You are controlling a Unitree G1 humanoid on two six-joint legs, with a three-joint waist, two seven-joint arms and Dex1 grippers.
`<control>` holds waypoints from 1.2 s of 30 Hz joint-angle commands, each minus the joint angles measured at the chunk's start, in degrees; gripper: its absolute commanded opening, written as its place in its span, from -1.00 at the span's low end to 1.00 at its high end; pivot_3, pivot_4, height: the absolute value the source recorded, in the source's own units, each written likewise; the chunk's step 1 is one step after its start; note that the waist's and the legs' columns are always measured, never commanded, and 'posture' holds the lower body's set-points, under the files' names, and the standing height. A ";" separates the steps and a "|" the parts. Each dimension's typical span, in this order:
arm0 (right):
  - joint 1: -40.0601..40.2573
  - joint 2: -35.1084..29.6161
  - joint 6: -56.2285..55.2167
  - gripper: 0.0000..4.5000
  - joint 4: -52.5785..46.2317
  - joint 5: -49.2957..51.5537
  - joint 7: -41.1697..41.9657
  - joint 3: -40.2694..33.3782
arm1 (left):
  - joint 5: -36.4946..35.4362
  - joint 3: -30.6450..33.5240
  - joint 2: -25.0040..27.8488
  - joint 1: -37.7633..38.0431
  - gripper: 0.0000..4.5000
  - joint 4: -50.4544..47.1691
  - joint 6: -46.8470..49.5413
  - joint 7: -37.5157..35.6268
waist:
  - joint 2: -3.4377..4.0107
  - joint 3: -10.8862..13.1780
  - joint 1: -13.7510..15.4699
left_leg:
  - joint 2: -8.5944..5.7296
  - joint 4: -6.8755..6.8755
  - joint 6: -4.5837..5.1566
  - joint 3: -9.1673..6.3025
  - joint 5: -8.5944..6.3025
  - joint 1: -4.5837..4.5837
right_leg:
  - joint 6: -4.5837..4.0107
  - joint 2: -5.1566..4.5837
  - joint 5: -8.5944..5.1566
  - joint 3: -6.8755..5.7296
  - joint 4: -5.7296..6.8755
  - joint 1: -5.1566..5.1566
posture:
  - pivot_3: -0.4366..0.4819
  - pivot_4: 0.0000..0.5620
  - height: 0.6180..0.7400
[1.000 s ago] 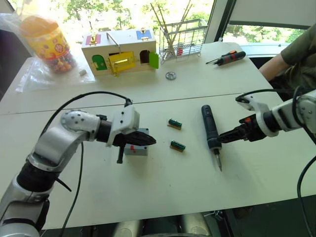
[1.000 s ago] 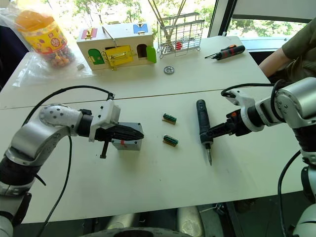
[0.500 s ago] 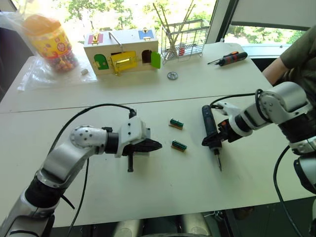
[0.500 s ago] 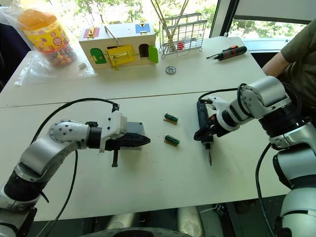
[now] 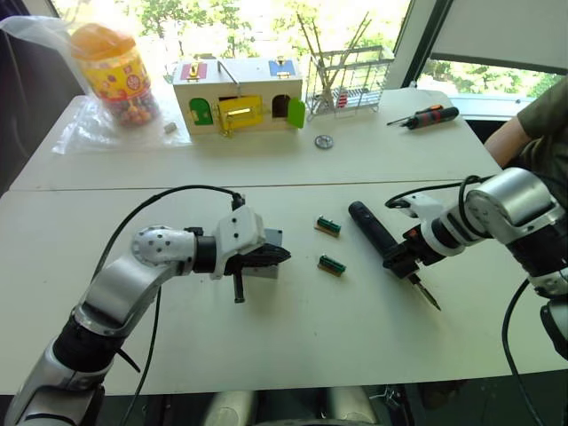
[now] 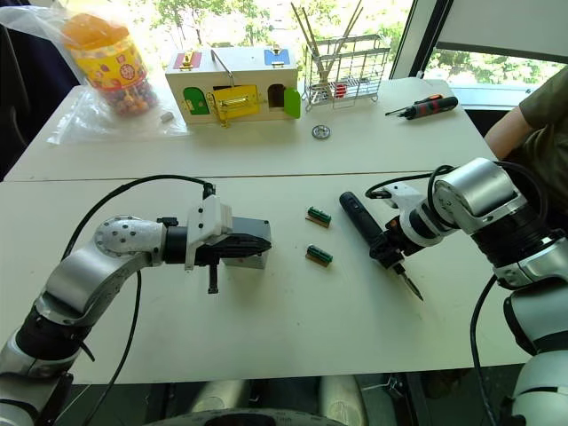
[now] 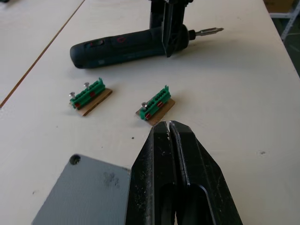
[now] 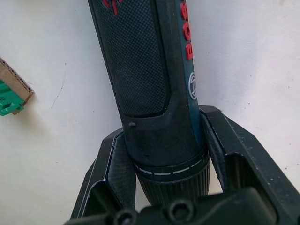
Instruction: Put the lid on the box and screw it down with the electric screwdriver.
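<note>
since half a second ago the electric screwdriver point(image 5: 383, 240) has swung bit-rightward in my right gripper point(image 5: 401, 260), clamped near its collar, while the left gripper point(image 7: 169, 136), fingers together, is in the air near the box point(image 6: 251, 256).

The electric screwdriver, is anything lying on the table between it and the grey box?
Yes. Two small green terminal blocks lie between the electric screwdriver, held in the right tool, and the grey box under the left tool.
</note>
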 commanded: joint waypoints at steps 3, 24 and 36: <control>0.58 0.94 -0.84 -0.22 7.47 -6.58 3.02 -0.23 | 0.66 1.71 1.37 -1.31 -1.00 1.45 -1.70 -1.25 | -0.05 -0.04 0.61 | 0.00 -0.09 0.20 0.00 -0.14 0.57 | -0.10 0.06 0.07 -0.03 -0.50 0.59 | -0.05 -0.47 1.00; 9.46 48.16 -27.70 -0.22 -33.46 11.87 -15.43 -56.92 | -4.55 13.17 5.14 -2.42 -1.00 14.75 1.80 -3.82 | 0.92 0.47 -4.23 | 0.09 0.01 -0.57 0.33 0.38 -1.34 | 0.19 -0.14 0.39 -0.10 0.74 -1.87 | -0.05 -0.47 1.00; 26.97 54.01 -54.53 -0.22 -32.48 -7.96 -9.35 -31.25 | -3.31 9.93 6.54 4.32 -1.00 8.99 2.67 -3.60 | 0.97 0.46 -4.48 | 0.03 -0.02 -0.57 0.34 0.38 -1.30 | 0.19 -0.08 0.39 -0.08 0.81 -1.92 | -0.05 -0.47 1.00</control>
